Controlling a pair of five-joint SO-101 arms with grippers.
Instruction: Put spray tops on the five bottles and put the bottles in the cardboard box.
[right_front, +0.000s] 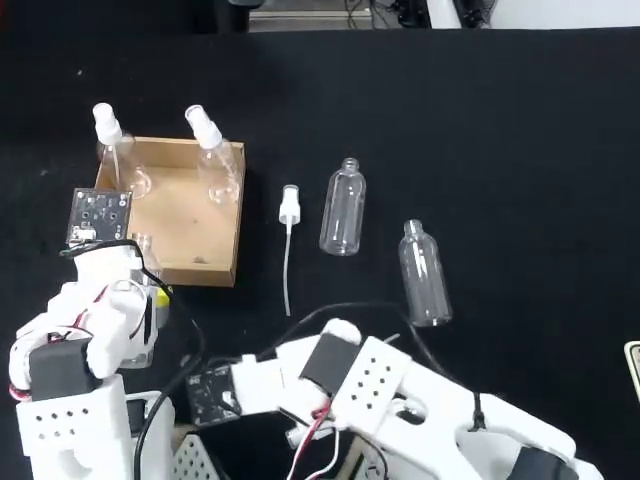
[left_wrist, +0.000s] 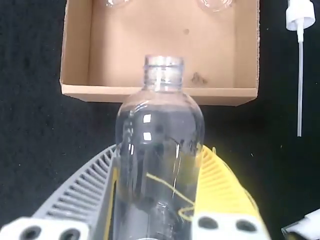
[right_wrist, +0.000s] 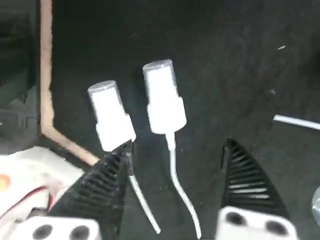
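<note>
Fingers around bottle at box edge

We can read no text, number or sign here. The box and each bottle show us plain faces, and any print on the circuit board is too small for us to tell.

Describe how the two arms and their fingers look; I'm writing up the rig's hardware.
Both the left arm and right arm are white plastic, with hole-dotted shells, black motor blocks and red, white and black cables. The left fingers are ribbed, one grey, one yellow; the right fingers are ribbed and black on white bases.
</note>
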